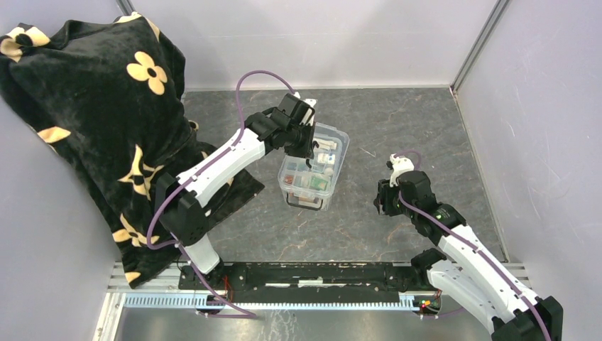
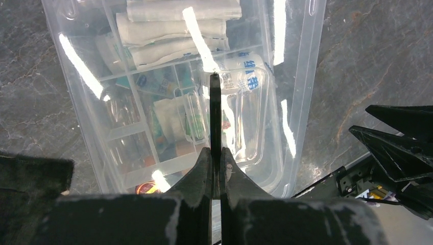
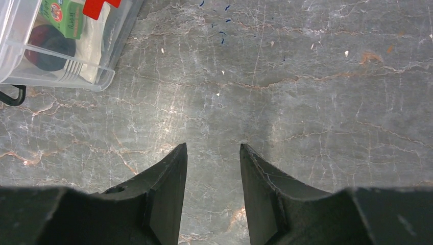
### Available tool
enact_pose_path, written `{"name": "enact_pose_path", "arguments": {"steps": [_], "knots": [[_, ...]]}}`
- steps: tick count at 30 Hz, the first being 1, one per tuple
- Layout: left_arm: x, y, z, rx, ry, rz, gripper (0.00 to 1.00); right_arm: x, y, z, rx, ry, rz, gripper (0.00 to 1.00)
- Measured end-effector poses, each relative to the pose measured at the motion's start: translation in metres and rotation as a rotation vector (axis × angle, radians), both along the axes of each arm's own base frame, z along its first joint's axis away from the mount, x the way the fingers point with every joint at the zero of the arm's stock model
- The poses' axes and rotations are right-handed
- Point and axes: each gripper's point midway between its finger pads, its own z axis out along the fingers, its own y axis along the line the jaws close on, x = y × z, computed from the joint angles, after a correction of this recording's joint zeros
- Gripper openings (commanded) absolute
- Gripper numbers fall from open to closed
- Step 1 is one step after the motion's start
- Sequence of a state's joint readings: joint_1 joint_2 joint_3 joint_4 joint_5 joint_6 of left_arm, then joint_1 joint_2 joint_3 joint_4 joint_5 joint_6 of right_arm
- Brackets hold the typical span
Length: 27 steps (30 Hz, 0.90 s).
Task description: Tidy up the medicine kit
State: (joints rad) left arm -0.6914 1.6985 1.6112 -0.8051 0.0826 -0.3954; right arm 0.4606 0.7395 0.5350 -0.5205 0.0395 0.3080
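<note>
Grey marbled table [image 1: 397, 128] runs from my two bases out to lilac walls, and nearest to me on it is my right pincer [image 3: 213, 148], low over bare stone with its jaws apart and nothing between them. From there the kit [image 1: 312, 167] lies off to the left and a little farther out, well apart; in the right wrist view only its near corner shows, with a green carton [image 3: 64, 18] and a dark round thing [image 3: 48, 46] behind the clear wall, part of the red cross [image 3: 99, 5] and a bit of the black handle [image 3: 13, 97]. The kit stands mid-table with its long axis running away from me, leaning slightly right, handle end towards the bases. My left pincer [image 2: 215, 153] is the nearer one by far: it hangs directly over the box, pointing down along that long axis, jaws pressed together. A thin dark strip [image 2: 215, 112] runs out from between them; I cannot tell what it is, or whether they nip clear plastic as well. Below sit a divided tray [image 2: 127, 138] of small packets and, at the far end, white gauze rolls [image 2: 178, 25]. I judge any next move in the box falls to the left arm, since the right would have to cross open table. Beyond and to the left, a black flowered cloth [image 1: 92, 106] is heaped against the wall, close beside my left arm's elbow, where it might snag.
</note>
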Motion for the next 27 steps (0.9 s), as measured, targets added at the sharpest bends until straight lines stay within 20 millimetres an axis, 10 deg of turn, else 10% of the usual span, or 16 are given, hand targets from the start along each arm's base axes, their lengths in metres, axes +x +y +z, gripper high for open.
{"name": "enact_pose_path", "arguments": {"steps": [27], "knots": [[0.010, 0.011, -0.029, 0.019, 0.083, 0.130, 0.02, -0.002, -0.002, -0.002, -0.009, 0.010, -0.004, 0.49]]}}
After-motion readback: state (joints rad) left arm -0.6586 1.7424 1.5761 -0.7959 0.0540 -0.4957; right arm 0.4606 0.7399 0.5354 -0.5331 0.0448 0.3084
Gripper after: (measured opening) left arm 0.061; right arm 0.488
